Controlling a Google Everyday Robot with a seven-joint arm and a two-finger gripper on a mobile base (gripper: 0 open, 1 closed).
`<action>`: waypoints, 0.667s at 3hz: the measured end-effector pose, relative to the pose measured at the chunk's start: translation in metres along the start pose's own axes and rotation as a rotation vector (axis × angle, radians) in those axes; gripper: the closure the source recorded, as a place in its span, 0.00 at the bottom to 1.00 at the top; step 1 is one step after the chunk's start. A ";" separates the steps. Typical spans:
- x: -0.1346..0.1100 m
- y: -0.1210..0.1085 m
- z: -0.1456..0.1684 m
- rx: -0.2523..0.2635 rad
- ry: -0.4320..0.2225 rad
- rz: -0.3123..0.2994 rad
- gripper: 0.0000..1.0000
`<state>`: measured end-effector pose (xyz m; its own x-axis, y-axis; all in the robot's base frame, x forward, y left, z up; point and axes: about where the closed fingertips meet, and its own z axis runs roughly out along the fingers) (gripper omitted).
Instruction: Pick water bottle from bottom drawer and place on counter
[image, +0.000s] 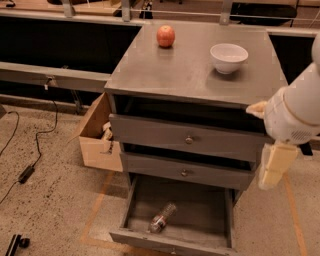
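Note:
The water bottle lies on its side in the open bottom drawer, near the drawer's front left. The counter is the grey top of the drawer cabinet. My gripper hangs from the white arm at the right edge of the view, beside the cabinet's right side at the height of the middle drawer. It is above and to the right of the bottle, well apart from it, and holds nothing that I can see.
A red apple and a white bowl stand on the counter. The two upper knobbed drawers stand slightly pulled out. An open cardboard box sits on the floor left of the cabinet. Cables lie at the far left.

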<state>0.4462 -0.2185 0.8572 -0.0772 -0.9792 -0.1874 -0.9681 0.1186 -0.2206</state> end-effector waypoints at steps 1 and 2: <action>-0.001 0.025 0.080 -0.028 -0.054 -0.174 0.00; -0.017 0.045 0.135 -0.011 -0.107 -0.365 0.00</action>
<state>0.4364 -0.1747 0.7208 0.2978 -0.9340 -0.1975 -0.9300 -0.2371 -0.2809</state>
